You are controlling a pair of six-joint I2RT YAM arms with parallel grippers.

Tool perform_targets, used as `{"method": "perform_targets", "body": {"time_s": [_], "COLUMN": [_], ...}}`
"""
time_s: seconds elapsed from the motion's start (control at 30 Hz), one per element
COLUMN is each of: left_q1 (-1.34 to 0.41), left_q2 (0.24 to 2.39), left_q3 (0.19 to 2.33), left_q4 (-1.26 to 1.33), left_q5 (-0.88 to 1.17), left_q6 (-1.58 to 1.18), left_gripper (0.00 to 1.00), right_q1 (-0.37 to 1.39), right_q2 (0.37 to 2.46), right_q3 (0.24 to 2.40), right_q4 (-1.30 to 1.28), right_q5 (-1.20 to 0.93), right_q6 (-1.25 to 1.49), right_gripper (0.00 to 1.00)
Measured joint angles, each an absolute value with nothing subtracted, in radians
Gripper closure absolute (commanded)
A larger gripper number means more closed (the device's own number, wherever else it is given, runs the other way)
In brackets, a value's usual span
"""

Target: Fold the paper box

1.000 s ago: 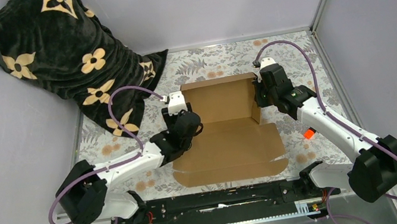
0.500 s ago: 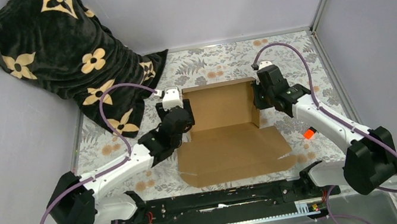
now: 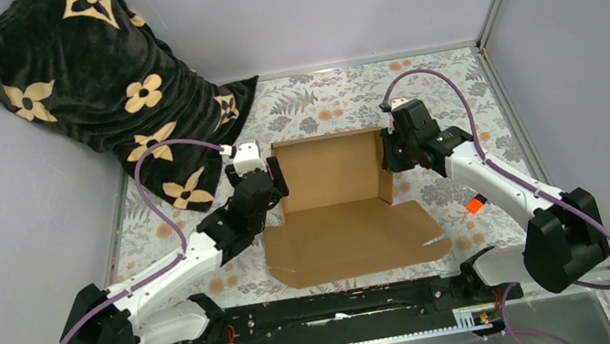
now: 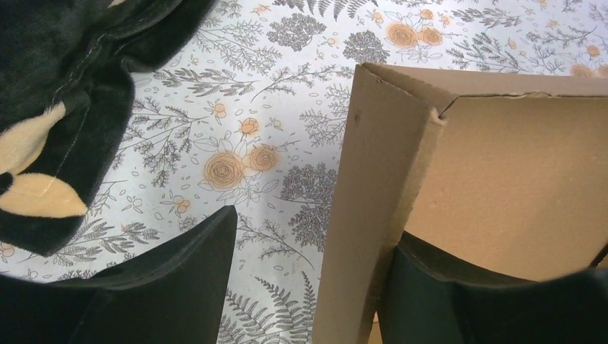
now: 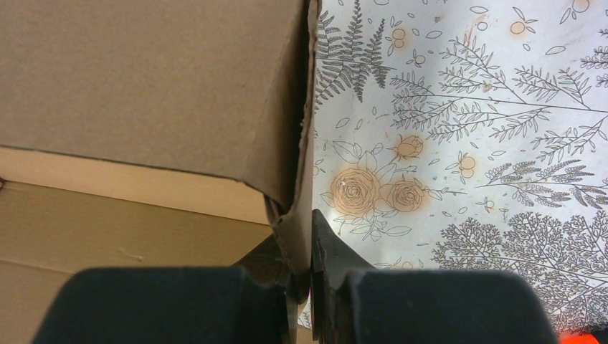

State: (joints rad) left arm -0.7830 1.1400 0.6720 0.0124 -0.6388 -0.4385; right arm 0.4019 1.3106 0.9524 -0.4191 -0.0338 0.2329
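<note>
The paper box point(image 3: 344, 235) is brown cardboard lying on the floral cloth, its back wall and two side flaps raised and its front panel flat. My left gripper point(image 3: 271, 180) is open and straddles the left side flap point(image 4: 373, 215): one finger point(image 4: 165, 287) is outside over the cloth, the other point(image 4: 459, 301) is inside the box. My right gripper point(image 3: 390, 155) is shut on the right side flap point(image 5: 297, 179) near its back corner. The box's inner wall point(image 5: 143, 79) fills the left of the right wrist view.
A black blanket with tan flowers point(image 3: 83, 78) is heaped at the back left, close to my left arm, and shows in the left wrist view point(image 4: 57, 107). A small orange marker point(image 3: 474, 205) lies right of the box. Grey walls close in the floral cloth point(image 3: 335, 93).
The box has slid left and turned slightly. My left gripper moved a little left and up, still at the box's left flap. My right gripper followed left, still holding the right flap.
</note>
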Motion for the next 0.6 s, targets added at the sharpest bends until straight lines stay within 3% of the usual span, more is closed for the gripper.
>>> {"method": "perform_targets", "body": {"time_s": [0.33, 0.6], "left_q1": [-0.775, -0.770], "left_q2": [1.076, 1.044], "left_q3": [0.614, 0.504], "left_q4": [0.036, 0.113], "left_q5": [-0.516, -0.391], "left_q6": [-0.452, -0.488], "left_gripper": [0.23, 0.23], "right_q1": [0.404, 0.407], "right_q2": [1.289, 1.263], "right_q3": [0.935, 0.853], "right_q4": [-0.406, -0.341], "right_q5": [-0.015, 0.041], "right_q6": [0.239, 0.244], "right_gripper": [1.00, 1.00]}}
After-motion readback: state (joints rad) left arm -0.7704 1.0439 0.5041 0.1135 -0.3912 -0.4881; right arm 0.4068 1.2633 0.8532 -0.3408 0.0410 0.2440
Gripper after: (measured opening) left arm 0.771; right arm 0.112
